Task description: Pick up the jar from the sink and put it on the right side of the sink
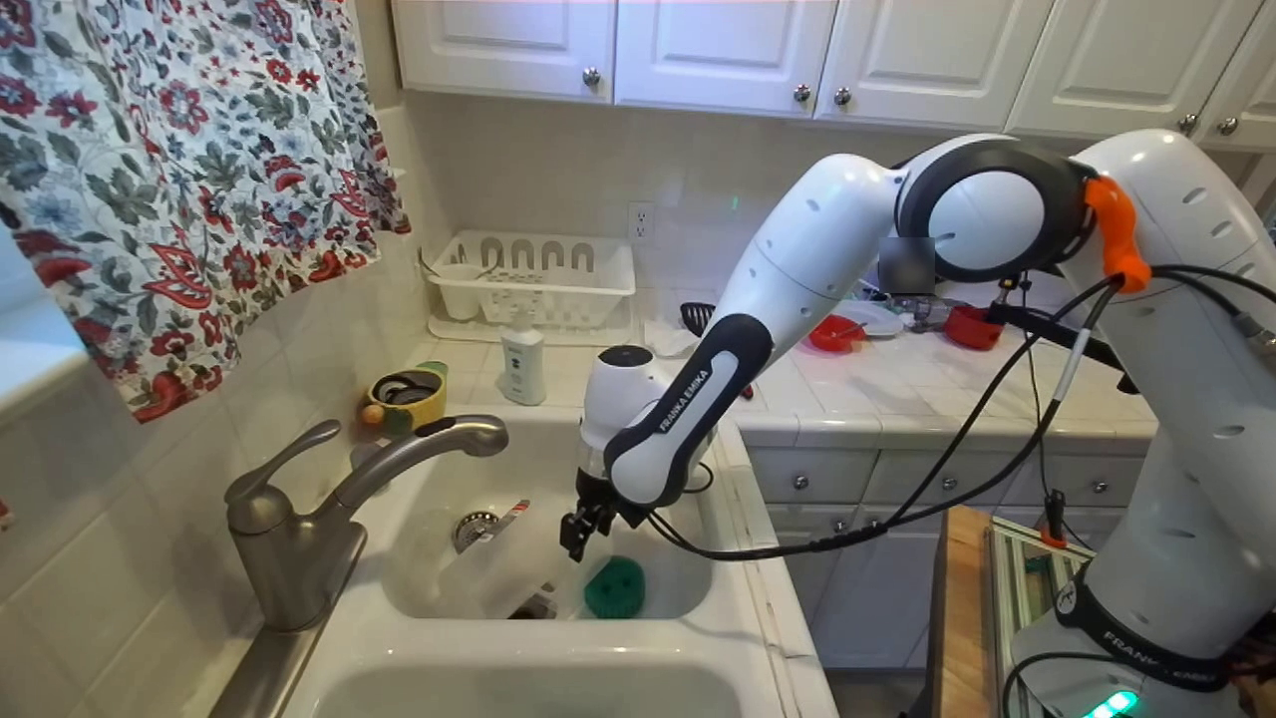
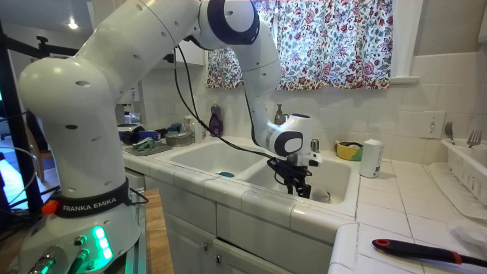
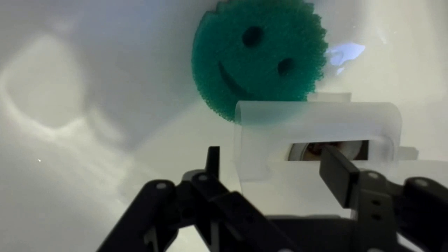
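Gripper (image 2: 298, 189): jaws apart, pointing down
Sink (image 2: 257, 175): beneath gripper
White bottle (image 2: 371, 158): right of gripper, as seen
Curtain (image 2: 335, 45): above, behind gripper

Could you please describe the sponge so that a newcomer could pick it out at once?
Find the white sink and look into the basin that the metal faucet reaches over. In there lies a round green sponge. Its two eye holes and curved smile, seen in the wrist view, set it apart from the whitish, see-through jar beside it.

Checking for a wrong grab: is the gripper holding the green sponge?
No, in the wrist view the gripper stands open, with the green sponge clear of it.
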Controlling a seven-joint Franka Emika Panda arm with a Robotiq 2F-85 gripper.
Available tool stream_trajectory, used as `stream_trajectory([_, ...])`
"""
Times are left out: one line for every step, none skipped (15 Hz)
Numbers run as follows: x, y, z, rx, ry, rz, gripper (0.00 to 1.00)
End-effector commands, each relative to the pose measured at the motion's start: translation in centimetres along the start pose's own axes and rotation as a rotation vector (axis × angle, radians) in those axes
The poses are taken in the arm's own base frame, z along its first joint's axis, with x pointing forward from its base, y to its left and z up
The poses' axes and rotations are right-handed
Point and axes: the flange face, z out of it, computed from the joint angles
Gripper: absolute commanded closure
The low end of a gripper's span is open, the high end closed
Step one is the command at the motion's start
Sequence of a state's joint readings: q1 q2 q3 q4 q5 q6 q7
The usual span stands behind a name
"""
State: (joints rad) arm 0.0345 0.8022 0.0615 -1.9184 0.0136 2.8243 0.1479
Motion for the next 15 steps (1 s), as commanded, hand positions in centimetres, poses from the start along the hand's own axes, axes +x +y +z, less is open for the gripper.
stream_trajectory([0.3, -0.7, 0.7, -0.004, -0.014, 0.038, 0.27])
stream_trajectory([0.2, -0.8, 0.9, -0.007, -0.006, 0.037, 0.27])
stream_trajectory([0.2, -0.8, 1.1, -0.012, 0.000, 0.035, 0.25])
stream_trajectory([0.1, -0.8, 1.2, -0.014, 0.000, 0.029, 0.25])
stream_trajectory([0.1, -0.7, 1.4, -0.019, 0.003, 0.025, 0.22])
stream_trajectory([0.0, -0.7, 1.6, -0.018, 0.004, 0.022, 0.24])
stream_trajectory([-0.1, -0.7, 1.8, -0.023, 0.010, 0.017, 0.23])
stream_trajectory([-0.1, -0.7, 2.0, -0.020, 0.014, 0.014, 0.23])
stream_trajectory([-0.2, -0.8, 2.1, -0.024, 0.022, 0.013, 0.23])
stream_trajectory([-0.2, -0.8, 2.3, -0.021, 0.027, 0.012, 0.26])
stream_trajectory([-0.2, -0.8, 2.5, -0.019, 0.036, 0.010, 0.28])
stream_trajectory([-0.2, -0.8, 2.4, -0.016, 0.046, 0.012, 0.29])
stream_trajectory([-0.1, -0.8, 2.3, -0.014, 0.055, 0.014, 0.30])
stream_trajectory([0.0, -0.7, 2.2, -0.012, 0.062, 0.015, 0.28])
stream_trajectory([0.1, -0.7, 2.0, -0.010, 0.071, 0.016, 0.30])
